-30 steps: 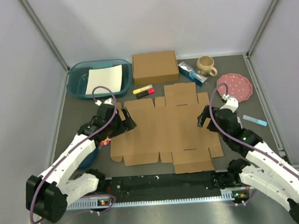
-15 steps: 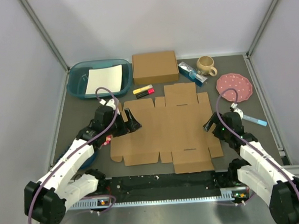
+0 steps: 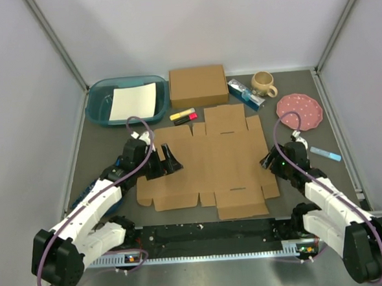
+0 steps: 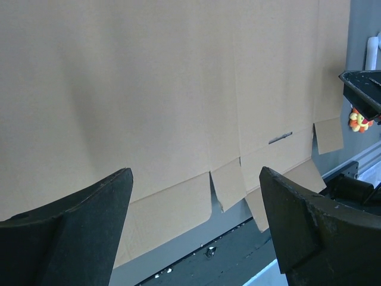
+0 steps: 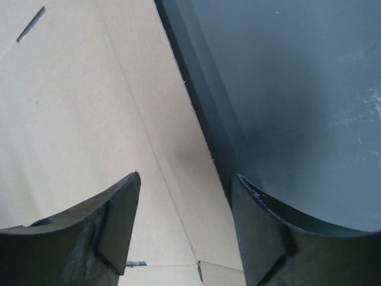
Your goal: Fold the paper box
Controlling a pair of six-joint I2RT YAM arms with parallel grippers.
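A dark grey table carries everything. A flat brown paper box sheet lies spread on it, reaching from the left claw across to the right claw. Beyond the left claw sit a teal bin, two markers and a closed cardboard box. Beyond the right claw lie a blue packet, a mug and a pink plate. A blue pen lies to the outer side of the right claw.

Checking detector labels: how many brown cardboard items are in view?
2. The unfolded paper box lies flat in the middle; a closed cardboard box sits behind it at the back, right of the teal tub. None seem hidden.
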